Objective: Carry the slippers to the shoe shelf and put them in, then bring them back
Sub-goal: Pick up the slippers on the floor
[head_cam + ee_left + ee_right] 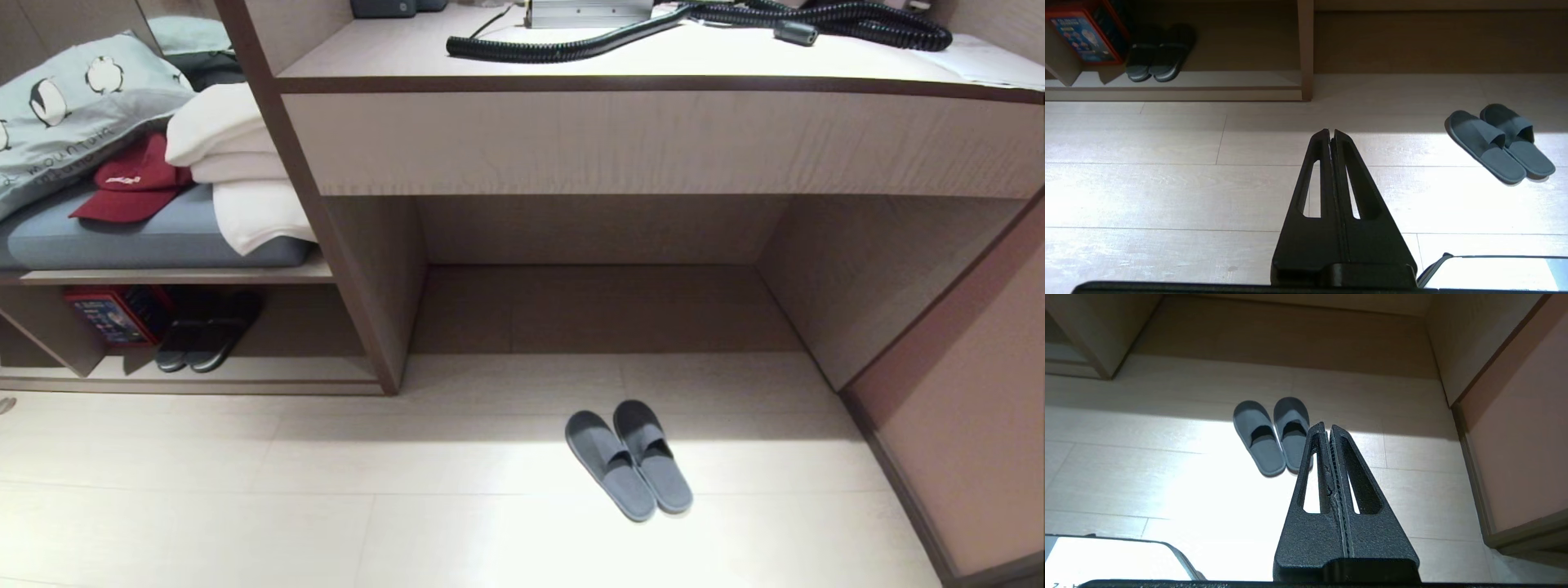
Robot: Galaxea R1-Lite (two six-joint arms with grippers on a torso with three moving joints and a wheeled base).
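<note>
Slippers [629, 464], grey-blue, lie paired on pale floor [245, 506]; both end effectors closed, empty.

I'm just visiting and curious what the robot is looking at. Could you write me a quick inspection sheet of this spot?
Surface: pale floor, sunlit patch.
Job's things: grey slippers side by side on the floor before the desk; shoe shelf at left holds black slippers.
Clutter: red box; red cap, folded white towels, penguin pillow above.
Claws: left claw and right claw shut, empty, above the floor.
Cables: black coiled cable on the desk.
Surroundings: nothing seen.
</note>
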